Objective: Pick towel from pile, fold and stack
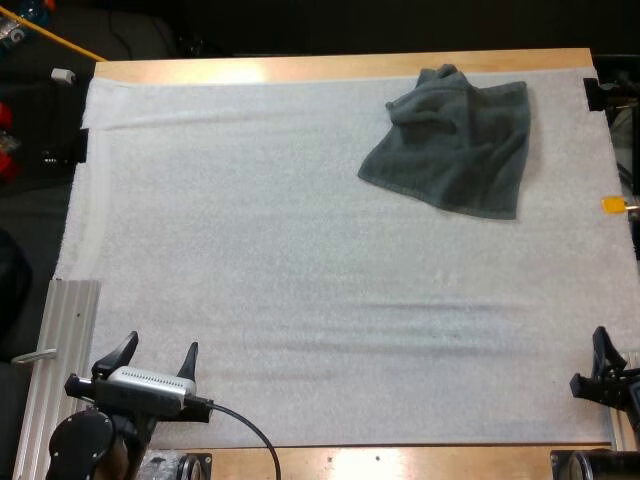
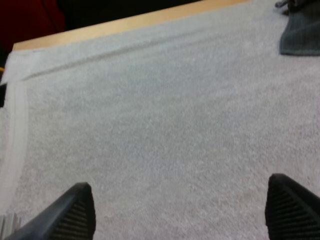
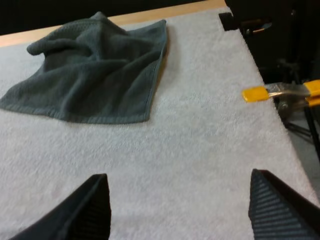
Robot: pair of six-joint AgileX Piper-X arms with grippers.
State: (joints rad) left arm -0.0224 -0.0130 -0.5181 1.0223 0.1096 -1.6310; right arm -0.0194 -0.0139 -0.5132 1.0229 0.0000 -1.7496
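Hovering high at the near left corner of the white mat (image 1: 300, 260), the left gripper (image 1: 161, 347) has its two black fingers spread wide with nothing between them. The right gripper (image 3: 178, 179) sits at the near right edge, open slightly less wide and empty. Both seem parked at the near corners to keep the middle of the surface (image 1: 340, 68) free as folding room, and the parted fingers suit a first grab.

The dark grey-green towel (image 1: 450, 140) lies well apart from both grippers, on the far right part of the mat, close to the far wooden edge. It is spread roughly flat, with its far left corner bunched into a raised hump. The right gripper faces it directly, so I judge that arm the likelier one to reach first.

The bunched corner hides how the cloth is tucked beneath, and I cannot tell whether a second layer lies under it. The high view cuts off much of the right gripper, and the left wrist view catches just one corner of the towel.
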